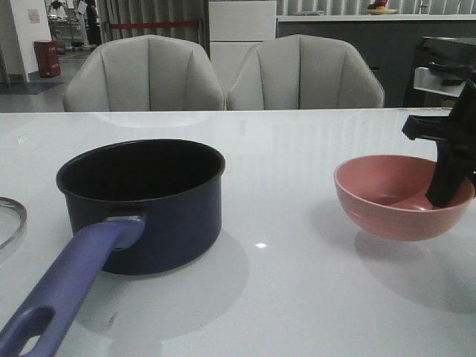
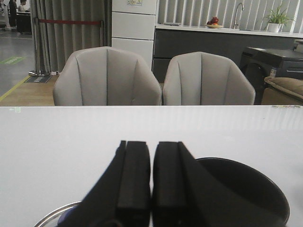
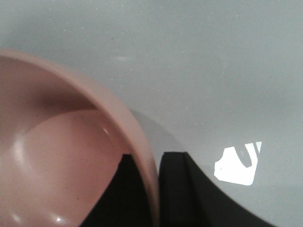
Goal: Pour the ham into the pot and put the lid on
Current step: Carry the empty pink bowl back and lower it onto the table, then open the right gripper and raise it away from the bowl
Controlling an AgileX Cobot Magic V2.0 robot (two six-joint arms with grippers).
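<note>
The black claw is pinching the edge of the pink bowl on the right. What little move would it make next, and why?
Probably a small opening to let go. The right gripper straddles the rim of the pink bowl, one finger inside and one outside, while the bowl sits on the table, apart from the pot. Opening wider seems needed before drawing back from the rim. No ham shows in these views.

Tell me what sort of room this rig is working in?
Probably a showroom or office pantry, not a home kitchen: a white table faces two grey upholstered chairs, with a counter, sink faucet and potted plant behind, plus a roped stanchion.
</note>
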